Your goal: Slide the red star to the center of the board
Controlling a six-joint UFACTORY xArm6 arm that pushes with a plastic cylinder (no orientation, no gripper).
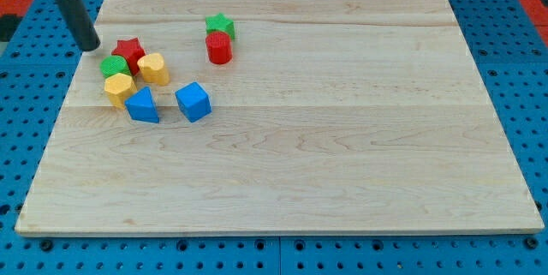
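My tip (89, 47) sits near the board's (342, 181) top-left corner, just to the view's left of the red star (129, 50), close but I can't tell if it's touching. No claw on this rig, only the plain rod, so nothing to open or close.

The red star is at the top of a tight cluster by the left edge: green block (114, 66) just below-left of it, yellow block (154, 68) just below-right, another yellow block (118, 88) lower, then a blue triangle-ish block (143, 104) and a blue cube (193, 101) toward the view's bottom. A green star (220, 25) and a red cylinder (219, 48) stand apart, to the view's right of the cluster near the top edge.

Key relation: the star lies right of my tip, and the board's centre lies well off to the right and down. So I judge I'm roughly on the correct side, maybe want to be slightly higher to push diagonally. Risk: the yellow block beside the star gets dragged along; the red cylinder sits near the path too.
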